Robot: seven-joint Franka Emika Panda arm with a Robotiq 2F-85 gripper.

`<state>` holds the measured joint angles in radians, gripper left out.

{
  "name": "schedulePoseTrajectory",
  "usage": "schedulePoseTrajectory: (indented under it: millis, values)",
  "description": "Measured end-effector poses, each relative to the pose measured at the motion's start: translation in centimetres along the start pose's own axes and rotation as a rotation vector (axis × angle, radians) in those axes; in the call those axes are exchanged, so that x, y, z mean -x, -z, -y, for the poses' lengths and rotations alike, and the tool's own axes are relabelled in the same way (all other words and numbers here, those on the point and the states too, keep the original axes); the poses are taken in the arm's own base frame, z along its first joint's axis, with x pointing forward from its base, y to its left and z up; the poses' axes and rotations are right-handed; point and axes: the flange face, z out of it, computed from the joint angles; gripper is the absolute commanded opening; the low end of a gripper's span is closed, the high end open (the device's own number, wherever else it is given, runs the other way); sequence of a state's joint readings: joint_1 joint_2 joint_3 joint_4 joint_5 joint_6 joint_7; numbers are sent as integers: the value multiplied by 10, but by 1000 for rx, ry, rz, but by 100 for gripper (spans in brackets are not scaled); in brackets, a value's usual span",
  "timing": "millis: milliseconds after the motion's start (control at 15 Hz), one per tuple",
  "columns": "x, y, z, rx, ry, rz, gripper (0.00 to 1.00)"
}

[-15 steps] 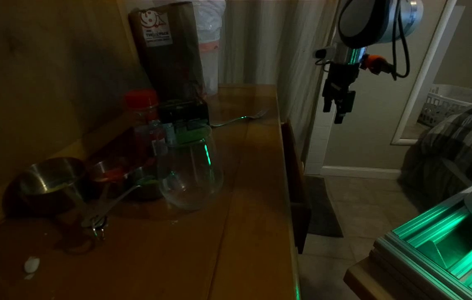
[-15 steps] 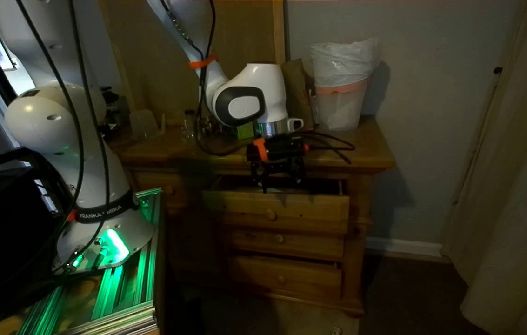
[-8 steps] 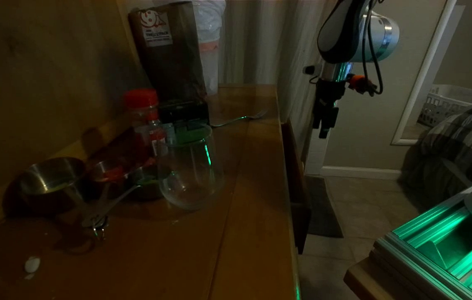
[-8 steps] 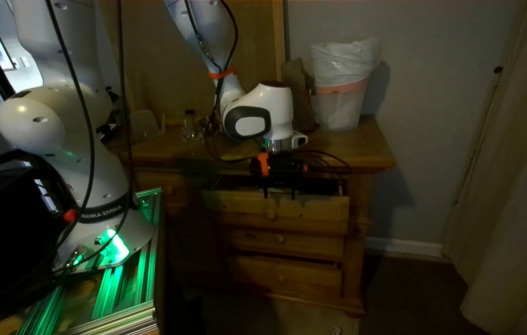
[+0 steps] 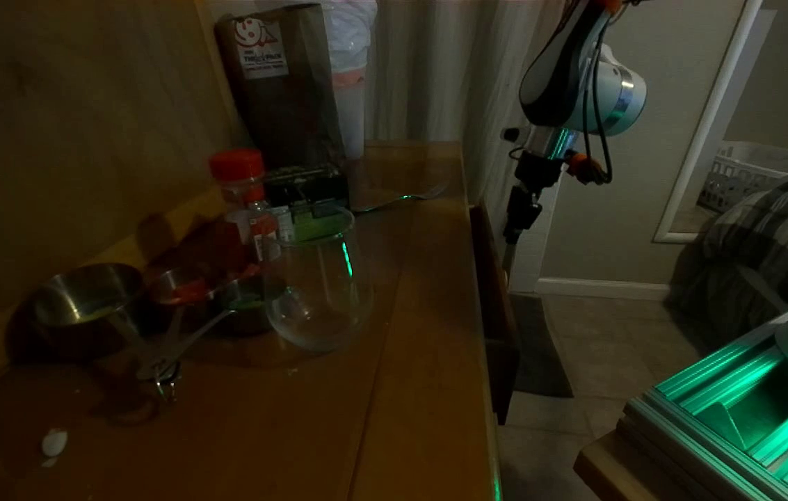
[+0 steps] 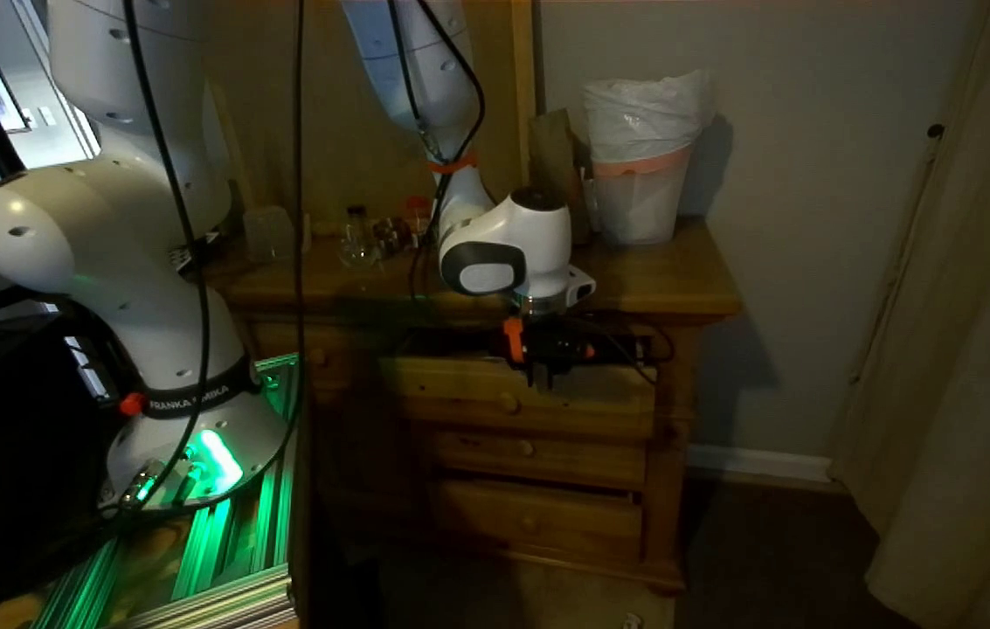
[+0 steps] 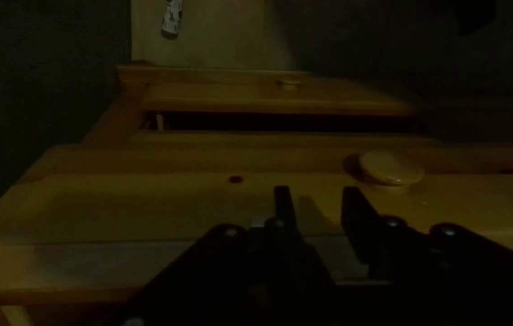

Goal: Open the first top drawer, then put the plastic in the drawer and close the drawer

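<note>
The top drawer (image 6: pixel 442 382) stands pulled out of the wooden dresser, its side also showing in an exterior view (image 5: pixel 494 320). My gripper (image 6: pixel 540 383) hangs at the drawer's front board, tilted in an exterior view (image 5: pixel 510 240). In the wrist view the gripper (image 7: pixel 316 189) has its fingers partway together, a gap left between the tips and nothing held. Its tips point along the front board (image 7: pixel 147 203); whether they touch it I cannot tell. The round knob (image 7: pixel 392 167) lies just beyond the right fingertip. The plastic cannot be made out in any view.
On the dresser top are a clear glass (image 5: pixel 317 299), metal cups (image 5: pixel 87 299), a red-lidded jar (image 5: pixel 237 167), a fork (image 5: pixel 404 197), a paper bag (image 5: pixel 282 83) and a lined bin (image 6: pixel 643 192). The lowest drawer (image 6: pixel 538 520) sticks out slightly.
My gripper has come down over the drawer front, shifted towards the bin side and tilted. Its fingers have drawn closer together. The drawer stays where it was.
</note>
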<state>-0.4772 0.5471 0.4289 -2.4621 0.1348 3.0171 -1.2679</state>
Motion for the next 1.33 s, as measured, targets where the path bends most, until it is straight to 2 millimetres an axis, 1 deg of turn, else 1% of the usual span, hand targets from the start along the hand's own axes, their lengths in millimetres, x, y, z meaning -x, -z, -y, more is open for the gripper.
schedulePoseTrajectory:
  millis: [133, 400, 667, 1067, 1333]
  values:
    - [-1, -8, -3, -8, -13, -41, 0]
    - [1, -17, -9, -11, -22, -101, 0]
    - [0, -27, -9, -24, -4, -158, 0]
    - [-17, -46, -3, -57, 35, -242, 0]
    - [-29, -51, -1, -82, 21, -309, 0]
